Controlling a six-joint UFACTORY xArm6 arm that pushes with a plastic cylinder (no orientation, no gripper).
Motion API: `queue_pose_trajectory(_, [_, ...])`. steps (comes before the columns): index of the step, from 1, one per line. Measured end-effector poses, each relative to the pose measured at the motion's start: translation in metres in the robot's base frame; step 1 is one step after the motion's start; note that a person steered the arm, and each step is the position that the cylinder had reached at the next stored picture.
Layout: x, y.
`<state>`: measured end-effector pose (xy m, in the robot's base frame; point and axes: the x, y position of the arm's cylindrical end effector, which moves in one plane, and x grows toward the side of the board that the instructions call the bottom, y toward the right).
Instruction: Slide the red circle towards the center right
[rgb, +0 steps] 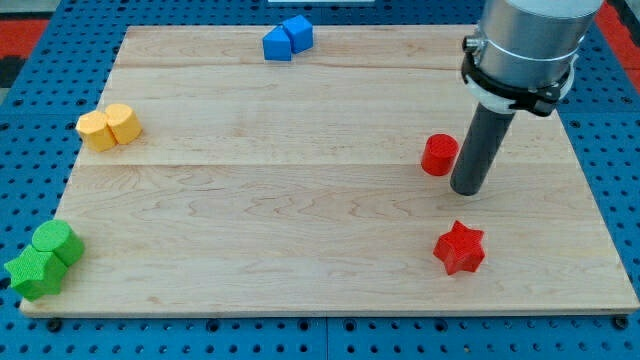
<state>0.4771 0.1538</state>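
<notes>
The red circle sits on the surface toward the view's right, above the red star. My tip rests just right of the circle and slightly below, on the wrong side for a rightward push. No jaws are fitted. No writing is legible.

Blocks on the counter, eight in all, two of each colour; red: one circle, one star; blue: two, a touching pair at the view's top, shapes unclear; yellow: two, a touching pair at the view's left, shapes hard to make out; green: two, a touching pair at the bottom-left corner, shapes unclear; rods: one, my tip; counters: one.
</notes>
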Motion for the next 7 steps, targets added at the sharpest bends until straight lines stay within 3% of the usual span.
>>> queue_pose_trajectory(1, [-0.020,-0.015])
queue_pose_trajectory(3, [-0.028,-0.108])
queue_pose_trajectory(4, [-0.063,-0.089])
queue_pose_trajectory(5, [-0.062,0.007])
queue_pose_trajectory(6, [-0.039,-0.008])
queue_pose_trajectory(7, [0.044,-0.021])
